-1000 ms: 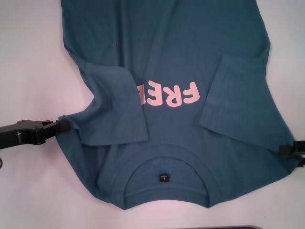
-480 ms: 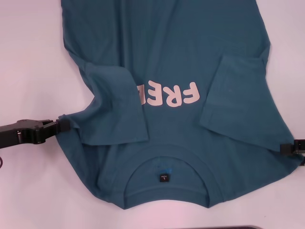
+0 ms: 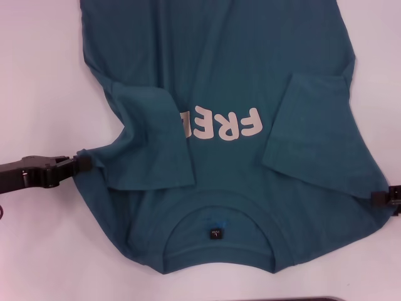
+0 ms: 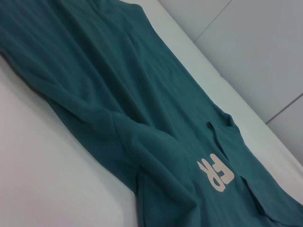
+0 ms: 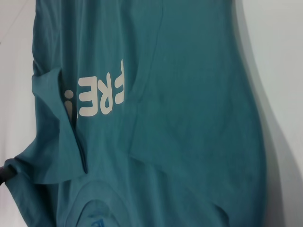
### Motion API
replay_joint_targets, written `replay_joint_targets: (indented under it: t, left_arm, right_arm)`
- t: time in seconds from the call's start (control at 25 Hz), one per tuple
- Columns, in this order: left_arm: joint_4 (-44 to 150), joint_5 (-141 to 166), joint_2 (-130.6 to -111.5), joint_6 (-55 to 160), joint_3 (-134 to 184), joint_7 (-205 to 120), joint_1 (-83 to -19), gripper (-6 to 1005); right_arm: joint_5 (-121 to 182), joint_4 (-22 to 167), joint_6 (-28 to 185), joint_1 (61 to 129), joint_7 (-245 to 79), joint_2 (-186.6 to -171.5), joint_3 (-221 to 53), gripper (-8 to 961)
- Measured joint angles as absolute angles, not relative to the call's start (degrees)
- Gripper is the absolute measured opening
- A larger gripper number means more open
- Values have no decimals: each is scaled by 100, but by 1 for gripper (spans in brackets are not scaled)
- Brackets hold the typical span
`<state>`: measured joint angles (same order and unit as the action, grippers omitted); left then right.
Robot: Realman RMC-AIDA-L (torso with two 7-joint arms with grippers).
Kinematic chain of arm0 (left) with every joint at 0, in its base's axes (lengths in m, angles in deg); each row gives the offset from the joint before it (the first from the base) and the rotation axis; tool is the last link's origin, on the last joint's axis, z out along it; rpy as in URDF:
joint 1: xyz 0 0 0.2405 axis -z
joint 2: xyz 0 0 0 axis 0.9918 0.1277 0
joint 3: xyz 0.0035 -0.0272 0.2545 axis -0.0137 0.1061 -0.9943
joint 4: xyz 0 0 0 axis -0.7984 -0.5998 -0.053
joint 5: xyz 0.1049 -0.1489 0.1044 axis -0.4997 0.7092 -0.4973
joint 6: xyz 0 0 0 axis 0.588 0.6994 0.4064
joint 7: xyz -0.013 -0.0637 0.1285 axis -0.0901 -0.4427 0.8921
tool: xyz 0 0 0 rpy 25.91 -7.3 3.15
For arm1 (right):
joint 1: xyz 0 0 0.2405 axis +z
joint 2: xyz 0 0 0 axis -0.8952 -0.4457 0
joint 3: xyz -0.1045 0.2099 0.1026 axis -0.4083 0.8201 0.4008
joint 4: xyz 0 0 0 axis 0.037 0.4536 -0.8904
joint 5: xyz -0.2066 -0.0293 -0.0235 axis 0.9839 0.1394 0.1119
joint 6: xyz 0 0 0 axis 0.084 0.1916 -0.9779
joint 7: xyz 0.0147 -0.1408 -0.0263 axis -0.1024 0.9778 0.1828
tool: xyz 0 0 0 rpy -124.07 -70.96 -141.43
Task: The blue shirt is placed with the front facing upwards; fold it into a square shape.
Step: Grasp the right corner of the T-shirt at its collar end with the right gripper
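Note:
The blue shirt [image 3: 219,56] lies flat on the white table [image 3: 37,75], front up, with its round collar [image 3: 219,210] and black label [image 3: 215,234] nearest me. Both short sleeves are folded inward: one [image 3: 150,138] covers part of the white letters [image 3: 229,124], the other [image 3: 307,132] lies beside them. My left gripper [image 3: 83,164] sits at the shirt's left shoulder edge. My right gripper [image 3: 379,198] is at the right shoulder edge, mostly cut off by the picture's border. The wrist views show the cloth [image 4: 118,94] [image 5: 189,118] from close by.
Bare white table [image 3: 44,251] surrounds the shirt on the left, right and front. A dark strip [image 3: 313,299] shows at the lower border of the head view. In the right wrist view a dark part [image 5: 5,171] shows beyond the folded sleeve.
My right gripper has slid slightly outward, toward the right border; the left one has stayed in place. The shirt has not moved.

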<state>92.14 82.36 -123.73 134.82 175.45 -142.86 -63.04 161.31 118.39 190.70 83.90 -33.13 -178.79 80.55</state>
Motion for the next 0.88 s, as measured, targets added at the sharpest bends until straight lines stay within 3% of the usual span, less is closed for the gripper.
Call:
replay_joint_targets:
  t: [0.04,0.24,0.36,0.56,0.88]
  left_arm:
    - [9214,8236,-12370,13481,17545,-14286,-6299,4]
    - [9214,8236,-12362,13472,17545,-14289,-6275,3]
    - [9214,8234,-12362,13464,17545,-14292,-6266,3]
    - [9214,8226,-12364,13427,17545,-14307,-6260,4]
    - [9214,8229,-12364,13419,17545,-14312,-6254,4]
  right_arm:
    - [16130,11840,19070,8391,-3315,-17878,8053,899]
    - [16131,11841,19043,8393,-3356,-17863,7988,703]
    - [16131,11846,19026,8400,-3382,-17858,7961,447]
    - [16233,11852,18972,8416,-3448,-17858,7920,204]
    - [16246,11975,18958,8407,-3371,-17889,7954,82]
